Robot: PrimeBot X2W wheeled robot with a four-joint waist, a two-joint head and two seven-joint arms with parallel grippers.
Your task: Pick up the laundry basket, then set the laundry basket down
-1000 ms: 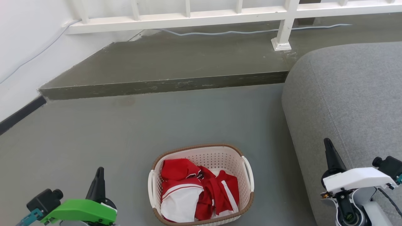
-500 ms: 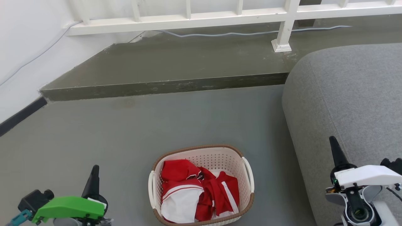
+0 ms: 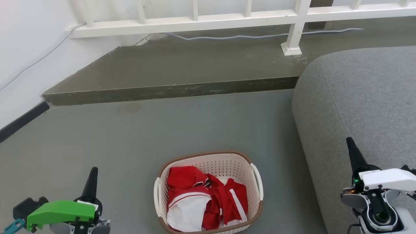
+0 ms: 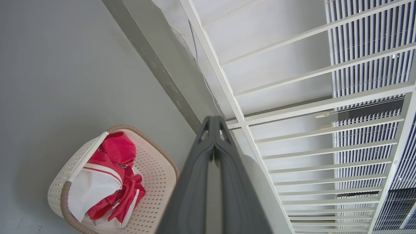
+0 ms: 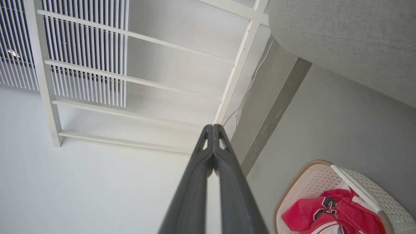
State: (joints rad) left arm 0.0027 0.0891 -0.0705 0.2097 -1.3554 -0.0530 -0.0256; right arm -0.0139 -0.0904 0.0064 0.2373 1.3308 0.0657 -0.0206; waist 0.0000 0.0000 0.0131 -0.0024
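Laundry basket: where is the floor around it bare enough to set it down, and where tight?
Widest bare floor lies between the laundry basket and the raised step. Also bare: the stretch left of the basket, towards the wall. Tightest on its right, where the grey sofa leaves a narrower strip.

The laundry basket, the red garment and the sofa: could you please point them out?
laundry basket (image 3: 208, 152), head view, far brown rim.
red garment (image 3: 187, 177), head view, upper left fold.
sofa (image 3: 357, 97), head view, grey top surface.

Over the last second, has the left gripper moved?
Yes. The left gripper has drifted outward to the robot's left, widening its gap from the laundry basket, which has stayed in the same place in the head view.
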